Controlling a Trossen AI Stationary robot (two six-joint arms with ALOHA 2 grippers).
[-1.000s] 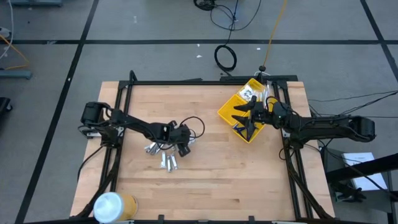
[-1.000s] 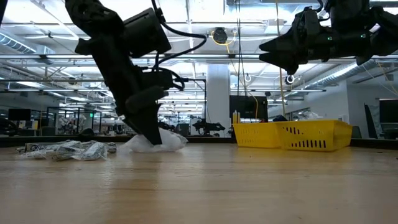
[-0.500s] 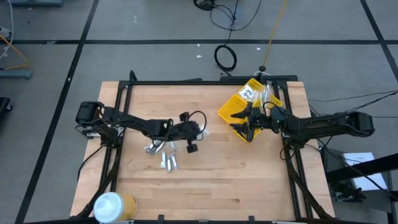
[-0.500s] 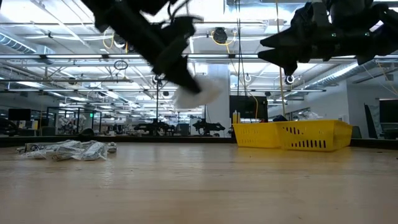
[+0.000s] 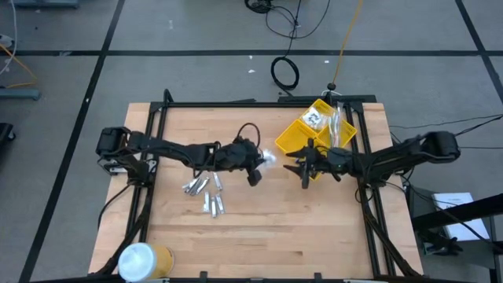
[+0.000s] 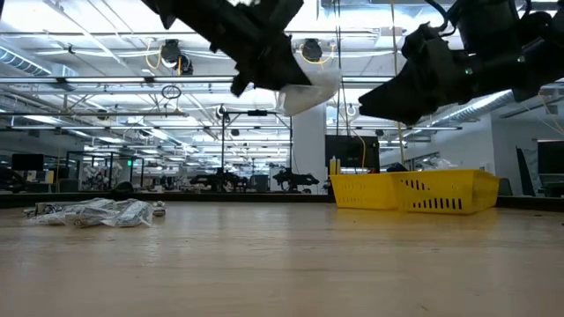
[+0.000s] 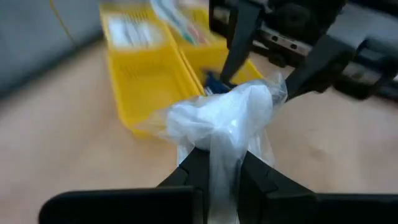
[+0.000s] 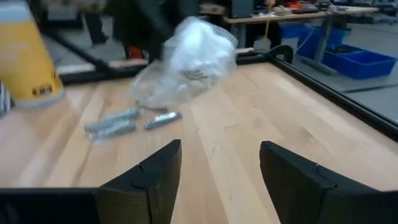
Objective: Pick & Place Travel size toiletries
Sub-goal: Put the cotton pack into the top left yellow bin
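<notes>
The left claw (image 5: 258, 161) is clamped on a clear plastic packet (image 5: 268, 156), pinching its gathered lower end so the puffed body stands free beyond the fingertips, and holds it in the air above the middle of the desk (image 5: 259, 224). Carried that high, the packet clears the wood on its way toward the yellow bin (image 5: 284, 142) near the far right corner. The right claw (image 5: 301, 167) hangs just beside the bin's near edge with its fingers apart and nothing between them, facing the packet; it looks set either to receive the packet or simply to wait. The toiletries still to be sorted, small silvery tubes (image 5: 212, 204), lie in a loose heap on the desk well apart from the bin, while others already sit in several of its compartments, so part of the sorting seems to be done
</notes>
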